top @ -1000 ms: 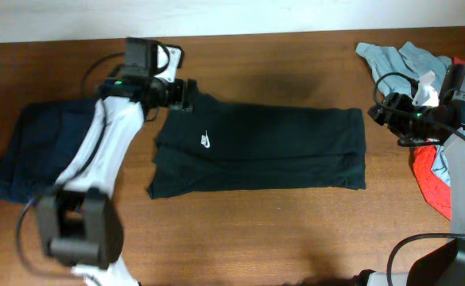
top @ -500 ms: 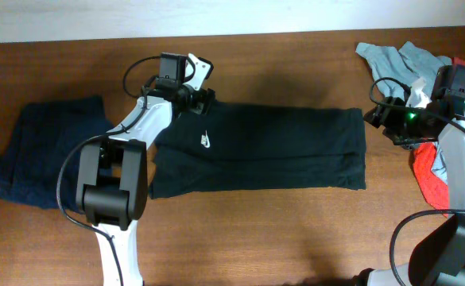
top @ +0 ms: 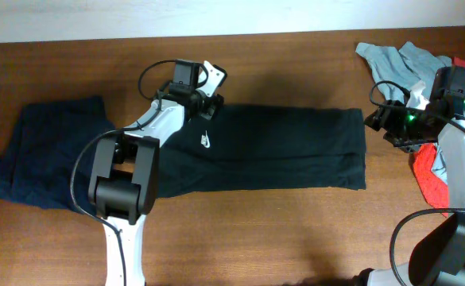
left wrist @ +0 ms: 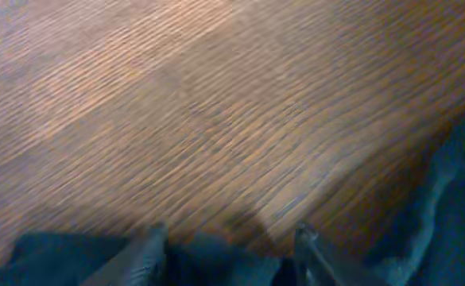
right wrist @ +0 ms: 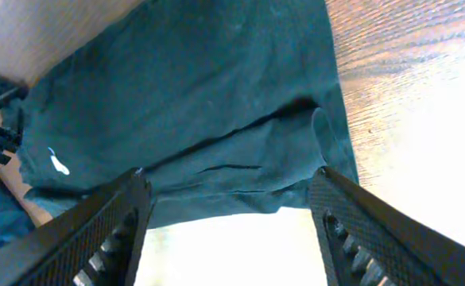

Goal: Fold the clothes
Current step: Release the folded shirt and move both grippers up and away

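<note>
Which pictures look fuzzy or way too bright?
Left wrist view: the wooden table is smeared with blur and nothing looks crisp. Right wrist view: bright glare washes the table white below the black T-shirt. Overhead view: evenly lit and fairly sharp.

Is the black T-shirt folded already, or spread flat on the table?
Partly folded. The black T-shirt lies as one long strip, no sleeves sticking out, with lengthwise creases; it is not folded across.

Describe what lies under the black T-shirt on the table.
The black T-shirt lies spread on the brown wooden table, and bare wood shows along its edges. Whether anything else lies beneath it cannot be seen, because the cloth covers that area.
</note>
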Controlling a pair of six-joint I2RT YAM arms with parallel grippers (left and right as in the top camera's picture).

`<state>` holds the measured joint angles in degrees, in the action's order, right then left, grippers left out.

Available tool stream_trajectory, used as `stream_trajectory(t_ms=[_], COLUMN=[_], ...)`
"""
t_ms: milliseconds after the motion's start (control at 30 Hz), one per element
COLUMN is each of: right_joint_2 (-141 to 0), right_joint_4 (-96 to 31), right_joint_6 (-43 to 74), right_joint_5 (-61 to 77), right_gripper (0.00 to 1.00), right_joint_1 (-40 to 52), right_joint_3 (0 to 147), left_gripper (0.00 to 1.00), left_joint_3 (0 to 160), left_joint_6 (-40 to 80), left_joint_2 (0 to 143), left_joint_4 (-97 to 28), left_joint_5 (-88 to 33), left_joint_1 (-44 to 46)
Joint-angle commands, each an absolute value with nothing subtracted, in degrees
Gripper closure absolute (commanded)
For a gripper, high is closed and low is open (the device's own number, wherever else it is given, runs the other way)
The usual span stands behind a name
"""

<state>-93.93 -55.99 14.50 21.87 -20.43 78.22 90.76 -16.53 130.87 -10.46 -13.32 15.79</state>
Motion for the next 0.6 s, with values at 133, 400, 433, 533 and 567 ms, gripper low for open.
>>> stream_trajectory(t_ms=[133,400,433,533,567], right_joint_2=[-94.15,-94.15,-94.21,-95.07,-95.85], right_joint_4=[-56.16,-47.00,-45.91,-44.38,-44.01], right_joint_6=[13.74,13.74,13.74,13.74,13.74], right_joint_5=[20.69,20.69,20.69,20.71,20.69], right_gripper=[0.35,0.33,0.33,0.33,0.34], right_joint_1=[-20.60,-20.60,-20.60,-20.60,-20.60], right_joint_3=[78.94,78.94,78.94,78.91,78.94], left_gripper=[1.00,1.00,1.00,1.00,1.00], left_joint_3=[92.23,99.07,99.63,100.79,100.82], left_joint_6=[-17.69,-17.67,-17.67,-17.65,-17.65], left_joint_2=[130.69,123.15,122.43,119.90,119.15], left_joint_4=[-10.76,-22.81,-23.99,-28.08,-29.04], left_joint_5=[-13.69,-10.04,-10.04,-10.07,-10.07], left_joint_1=[15.49,15.44,15.46,15.46,15.51])
